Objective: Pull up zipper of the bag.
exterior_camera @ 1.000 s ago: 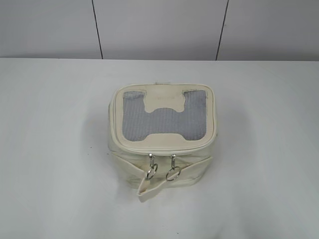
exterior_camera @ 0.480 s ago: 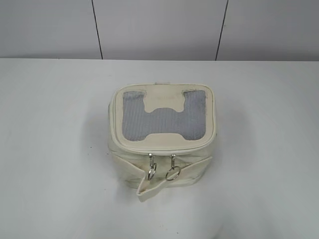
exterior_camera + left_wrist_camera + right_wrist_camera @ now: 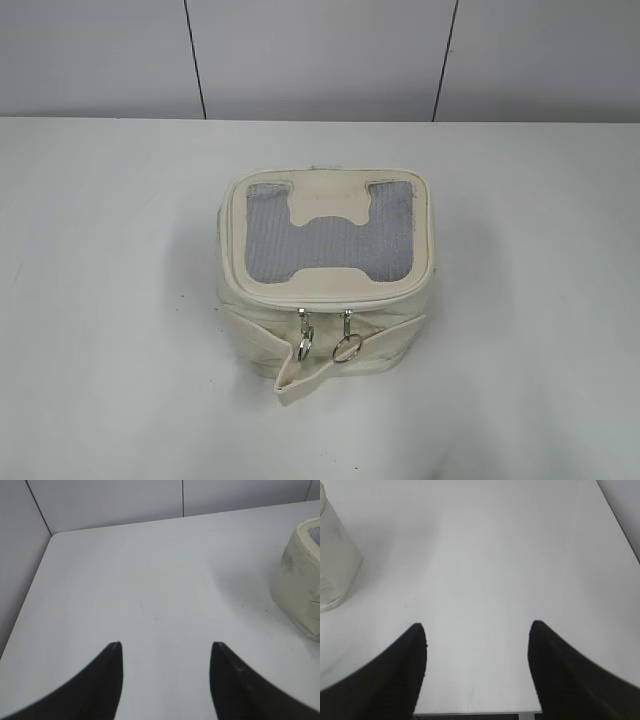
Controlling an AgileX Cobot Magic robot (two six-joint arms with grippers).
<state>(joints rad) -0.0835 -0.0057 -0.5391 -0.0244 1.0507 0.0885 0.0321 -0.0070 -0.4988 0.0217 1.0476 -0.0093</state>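
The zipper (image 3: 325, 308) runs round the lid rim of the bag (image 3: 322, 275), its two ring pulls hanging side by side on the front face nearest the exterior camera, just above the strap (image 3: 340, 365) that crosses the body. The bag sits upright on the table (image 3: 110, 300). Off to the bag's left the left gripper (image 3: 165, 652) hovers spread over bare table; off to its right the right gripper (image 3: 476, 630) is likewise spread, holding nothing. The likely trouble (a judgement only) – the soft, unpinned bag sliding or tipping when a pull is tugged, or fingers catching the strap instead of a ring
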